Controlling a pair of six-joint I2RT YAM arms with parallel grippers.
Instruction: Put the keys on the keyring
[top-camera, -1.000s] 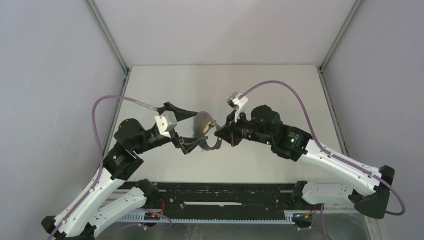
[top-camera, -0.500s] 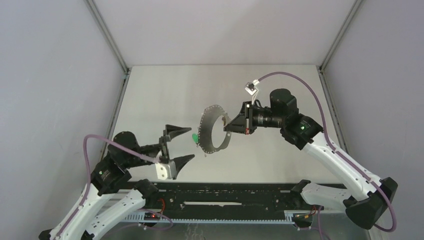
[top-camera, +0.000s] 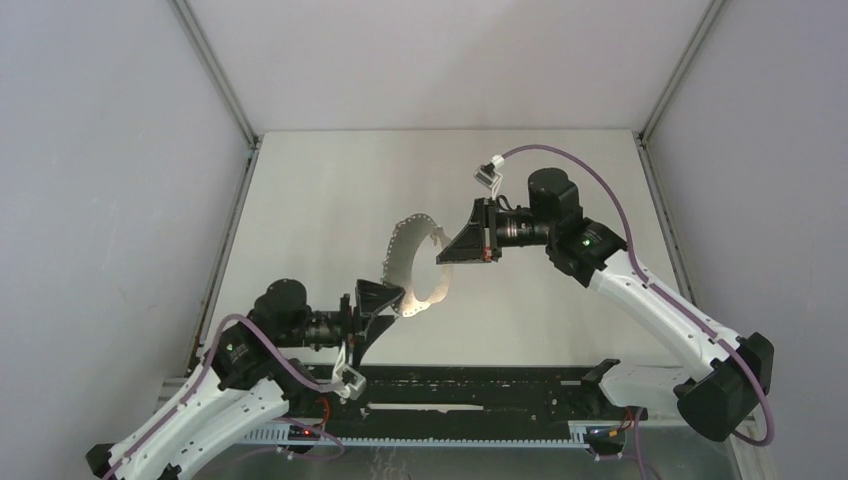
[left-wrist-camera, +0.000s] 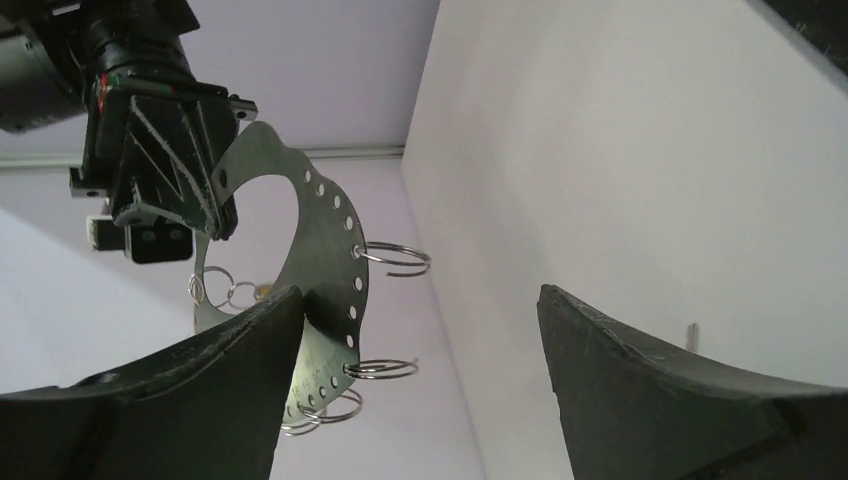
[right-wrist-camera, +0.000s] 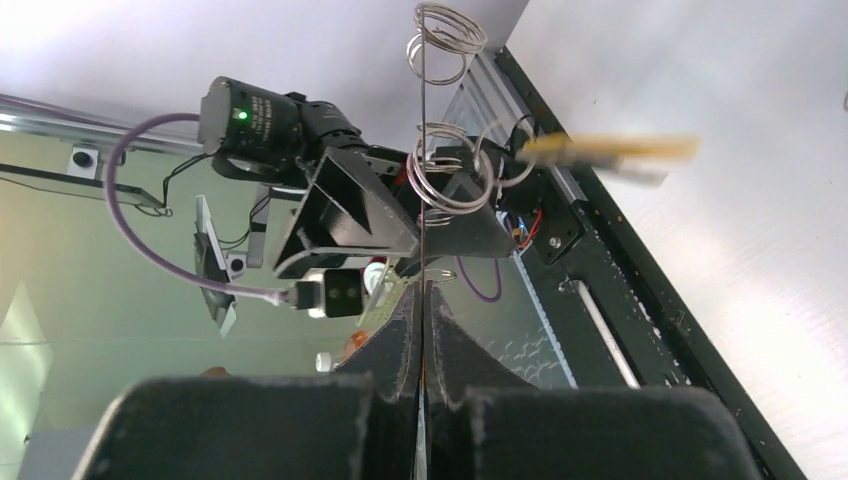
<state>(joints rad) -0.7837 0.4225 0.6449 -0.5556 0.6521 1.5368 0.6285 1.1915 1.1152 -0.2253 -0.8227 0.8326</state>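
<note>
From my station I see the large flat grey oval metal keyring (top-camera: 397, 262) held up in the air over the middle of the counter (top-camera: 330, 190), standing on edge and clear of the surface. The right fingers (right-wrist-camera: 405, 335) are clamped flat on its rim, on the side towards the right edge. The right wrist camera looks straight along the plate, so it shows only as a thin line. The left fingers (top-camera: 378, 298) are spread wide and hold nothing. They sit near the front edge, left of centre, just under the ring's lower rim. Thin wire loops (left-wrist-camera: 395, 260) stick out from holes around the rim. A small metal key with a yellow-orange plastic head (right-wrist-camera: 610, 150) appears to hang among them, blurred. I cannot find the green-headed key in any view. I judge the plate stiff and light but thin and smooth, so a single pinch may let it pivot. The flat band between loops is the place to grip, and a second hold opposite the right fingers would steady it. The wire loops look springy and likely to slip if pinched directly. The yellow key is small and light, and its plastic head is the widest part to hold.
</note>
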